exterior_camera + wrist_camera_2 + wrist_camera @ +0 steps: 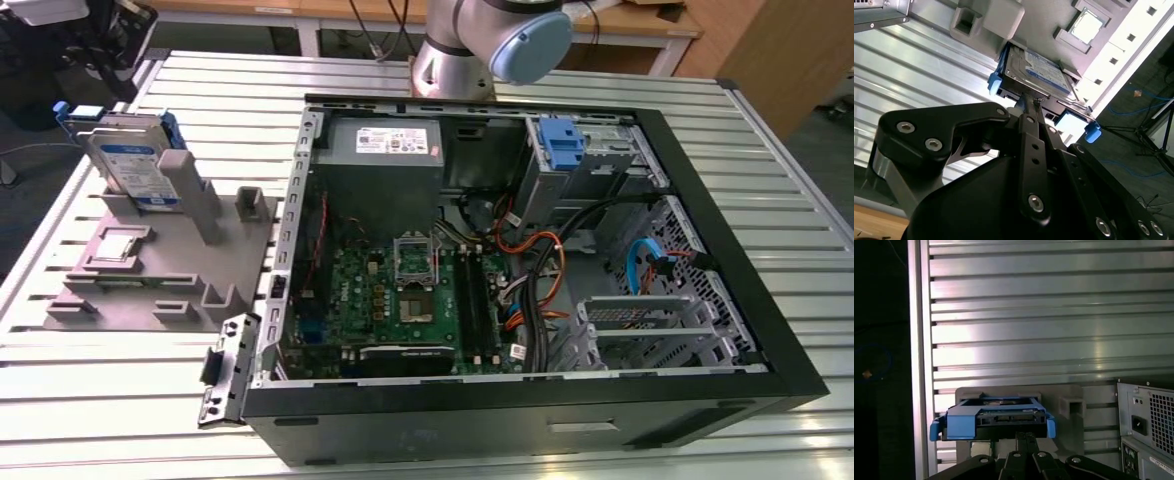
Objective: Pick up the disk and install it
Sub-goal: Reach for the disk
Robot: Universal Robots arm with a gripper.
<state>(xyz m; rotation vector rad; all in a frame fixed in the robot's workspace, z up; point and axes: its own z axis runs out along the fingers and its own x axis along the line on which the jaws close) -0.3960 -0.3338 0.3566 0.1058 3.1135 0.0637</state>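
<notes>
Right now, my gripper (1028, 101) pointing at the disk's (1041, 75) edge, jaws pressed together, disk upright at the exterior view's upper left.

Bright, even light; strong glare on table slats (1029, 335); bkgd dark.

Slatted metal table (94, 405), bearing grey fixture stand (134, 292), open computer case (534, 425)

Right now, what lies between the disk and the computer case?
In the exterior view, a tall grey post and a short grey block stand between the disk and the computer case.
</notes>
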